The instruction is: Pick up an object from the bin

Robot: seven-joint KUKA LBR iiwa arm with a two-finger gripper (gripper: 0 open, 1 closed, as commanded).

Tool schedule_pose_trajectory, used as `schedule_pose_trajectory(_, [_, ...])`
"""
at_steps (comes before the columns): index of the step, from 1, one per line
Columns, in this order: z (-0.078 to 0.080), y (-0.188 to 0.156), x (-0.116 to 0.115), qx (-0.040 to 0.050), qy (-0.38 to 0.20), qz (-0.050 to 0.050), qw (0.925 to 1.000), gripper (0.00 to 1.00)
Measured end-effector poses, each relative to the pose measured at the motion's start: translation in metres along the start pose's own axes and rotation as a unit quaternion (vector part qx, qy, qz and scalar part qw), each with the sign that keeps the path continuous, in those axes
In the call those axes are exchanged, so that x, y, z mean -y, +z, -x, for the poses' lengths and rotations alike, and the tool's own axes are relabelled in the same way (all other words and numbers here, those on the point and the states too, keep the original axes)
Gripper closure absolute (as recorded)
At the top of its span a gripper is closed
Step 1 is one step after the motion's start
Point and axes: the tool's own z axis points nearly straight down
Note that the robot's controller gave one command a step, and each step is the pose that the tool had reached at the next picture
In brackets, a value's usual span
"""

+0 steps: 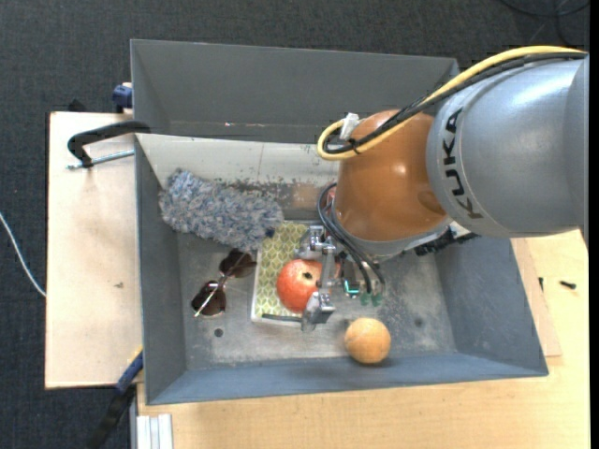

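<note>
My gripper [319, 281] hangs low near the middle of the bin, with its metal fingers right beside a red apple [297, 283]. The apple rests on a flat green-patterned box [277, 267], and the fingers touch or nearly touch the apple's right side. An orange [367, 340] lies just below and right of the gripper on the bin floor. Whether the apple sits between the fingers cannot be told.
A pair of brown sunglasses [223, 283] lies left of the box. A fluffy blue-grey duster [223, 208] stretches along the back left of the bin. The arm with its orange cover fills the bin's right half.
</note>
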Motion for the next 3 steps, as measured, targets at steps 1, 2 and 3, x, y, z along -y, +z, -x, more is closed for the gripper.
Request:
schedule_pose_trajectory(1, [0.002,-0.004,0.000,0.0040,0.001,0.000,1.0000,0.00])
schedule_pose_trajectory(2, [0.011,0.015,0.009,0.0070,-0.039,0.001,0.9992,0.00])
schedule_pose_trajectory(3, [0.014,0.043,0.032,0.0020,-0.178,-0.001,0.9841,0.00])
